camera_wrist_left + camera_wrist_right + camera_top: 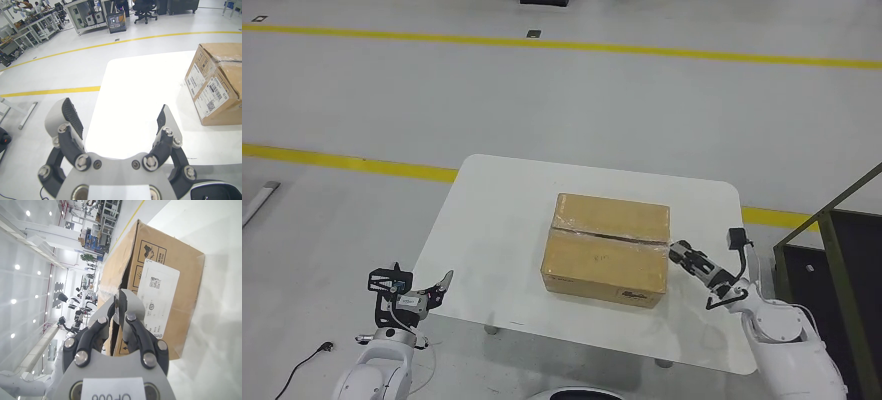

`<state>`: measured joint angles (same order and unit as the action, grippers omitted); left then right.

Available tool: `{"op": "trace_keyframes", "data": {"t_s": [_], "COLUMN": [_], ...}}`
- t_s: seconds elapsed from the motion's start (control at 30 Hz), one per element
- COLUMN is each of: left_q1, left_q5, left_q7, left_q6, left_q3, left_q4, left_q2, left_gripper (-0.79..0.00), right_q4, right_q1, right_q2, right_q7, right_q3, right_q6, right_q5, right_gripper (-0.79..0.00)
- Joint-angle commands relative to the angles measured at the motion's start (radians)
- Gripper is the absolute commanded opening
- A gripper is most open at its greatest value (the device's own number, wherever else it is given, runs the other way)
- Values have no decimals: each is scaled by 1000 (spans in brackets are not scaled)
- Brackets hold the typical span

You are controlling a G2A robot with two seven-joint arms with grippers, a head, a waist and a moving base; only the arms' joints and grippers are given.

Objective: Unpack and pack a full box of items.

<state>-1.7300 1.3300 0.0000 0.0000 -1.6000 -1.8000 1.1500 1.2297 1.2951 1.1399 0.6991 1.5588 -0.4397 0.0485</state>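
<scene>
A brown cardboard box (607, 248) stands on the white table (502, 200), its top flaps down and a strip of clear tape along the seam. My right gripper (679, 250) is at the box's right end. In the right wrist view the right gripper (118, 295) is closing on the end of the tape at the edge of a top flap (124, 275), which is lifted slightly off the labelled end wall (160, 294). My left gripper (442, 283) hangs open at the table's front left corner, well away from the box (213, 83). Nothing lies between its fingers (71, 115).
A dark metal frame (842, 260) stands on the floor just right of the table. Bare tabletop (141, 85) stretches between my left gripper and the box. A cable (312, 352) lies on the floor at the left.
</scene>
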Motion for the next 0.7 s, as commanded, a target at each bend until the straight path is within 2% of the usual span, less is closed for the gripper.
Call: {"op": "trace_keyframes", "data": {"t_s": [0.0,0.13,0.37,0.67], "left_q1": [0,0,0,0], "left_q5": [0,0,0,0], "left_q7": [0,0,0,0], "left_q6": [0,0,0,0], "left_q3": [0,0,0,0], "left_q4": [0,0,0,0], "left_q2": [0,0,0,0], "left_gripper": [0,0,0,0], "right_q4": [30,106,246,341], "right_q1": [10,35,58,-11], "right_q2": [-4,-10,-17,-15], "right_q7": [-9,-14,24,32], "right_q3": [9,26,37,-40], "right_q6": [8,35,39,42], "right_q5": [-22,-50,-14,-66], "right_gripper": [-785,-785,-785,-785]}}
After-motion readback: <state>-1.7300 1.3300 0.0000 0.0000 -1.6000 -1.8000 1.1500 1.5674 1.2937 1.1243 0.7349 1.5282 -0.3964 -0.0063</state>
